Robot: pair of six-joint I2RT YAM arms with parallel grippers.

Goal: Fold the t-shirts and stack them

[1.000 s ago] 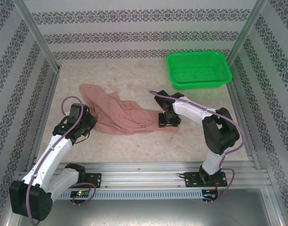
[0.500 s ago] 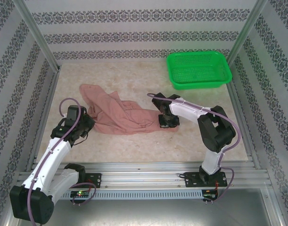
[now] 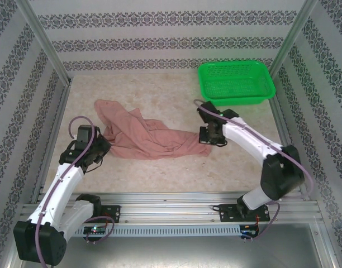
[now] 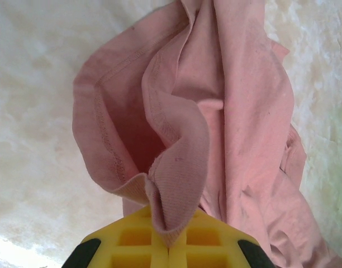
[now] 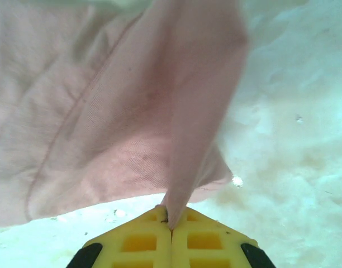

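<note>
Beige table [image 3: 160, 170] | crumpled t-shirt [image 3: 148, 139] | left end effector [image 4: 168, 244], right end effector [image 5: 171, 224] gripping

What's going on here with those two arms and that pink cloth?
Two robot arms are working on a salmon-pink t-shirt that lies crumpled on the table. The left gripper is shut on a fold of hemmed edge at the shirt's left side. The right gripper is shut on a pinch of fabric at its right end. The shirt is bunched up, not yet spread or folded. A green basket sits apart at the far right corner.
</note>
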